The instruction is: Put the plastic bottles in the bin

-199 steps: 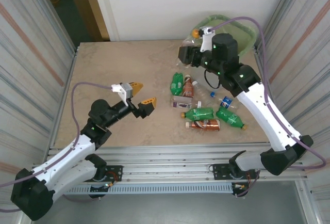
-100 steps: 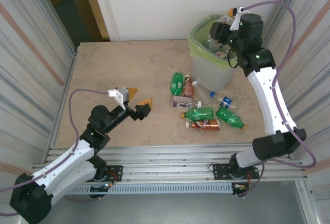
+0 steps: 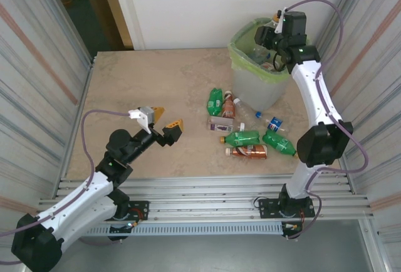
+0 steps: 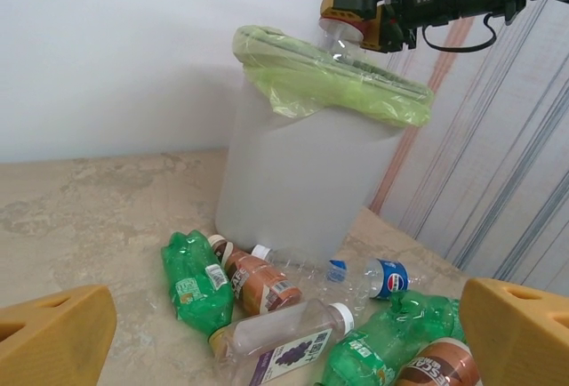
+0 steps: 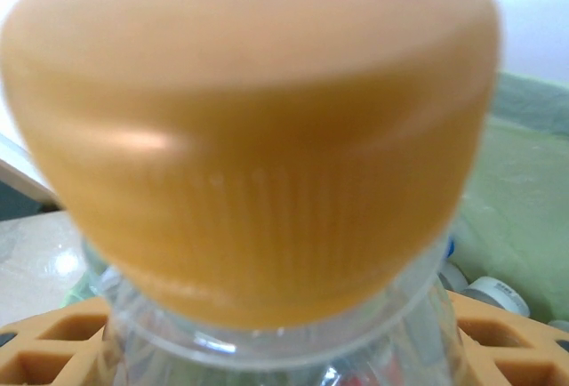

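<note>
My right gripper (image 4: 364, 14) is partly closed on a clear plastic bottle (image 5: 267, 137) with an orange-yellow cap. Its fingers sit on either side of the body below the cap, and it holds the bottle above the rim of the green-lined bin (image 4: 293, 181). My left gripper (image 3: 166, 126) is wide open with nothing in it, hovering over the surface (image 3: 156, 78). The other plastic bottles (image 3: 241, 138) lie clustered on the surface just beside the bin's base.

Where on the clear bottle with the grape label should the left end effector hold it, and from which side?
Take the grape-label bottle at mid-body, from above, closing across its length. It lies flat on its side, and the brown bottle and a green bottle crowd it, so a sideways approach looks blocked.
</note>
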Motion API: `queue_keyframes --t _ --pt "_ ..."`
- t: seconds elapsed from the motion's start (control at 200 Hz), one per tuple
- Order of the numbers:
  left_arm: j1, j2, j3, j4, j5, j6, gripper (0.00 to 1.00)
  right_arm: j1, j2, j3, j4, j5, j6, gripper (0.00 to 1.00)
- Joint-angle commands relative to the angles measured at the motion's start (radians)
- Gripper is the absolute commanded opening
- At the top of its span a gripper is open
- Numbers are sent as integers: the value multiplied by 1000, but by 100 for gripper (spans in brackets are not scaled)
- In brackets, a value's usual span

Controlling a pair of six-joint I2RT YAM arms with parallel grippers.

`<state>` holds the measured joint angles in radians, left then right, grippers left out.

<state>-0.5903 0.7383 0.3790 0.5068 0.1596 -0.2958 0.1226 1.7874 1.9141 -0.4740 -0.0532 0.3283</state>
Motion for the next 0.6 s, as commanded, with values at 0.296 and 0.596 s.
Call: queue_keyframes --t 0.296,0.596 --pt "-3 -8 5 -52 -48 0 99 -2 117 40 -32 -69 31 61" --pt "-2 42 55 -124 -65 -9 99 -8 103 52 -55 -65 31 82"
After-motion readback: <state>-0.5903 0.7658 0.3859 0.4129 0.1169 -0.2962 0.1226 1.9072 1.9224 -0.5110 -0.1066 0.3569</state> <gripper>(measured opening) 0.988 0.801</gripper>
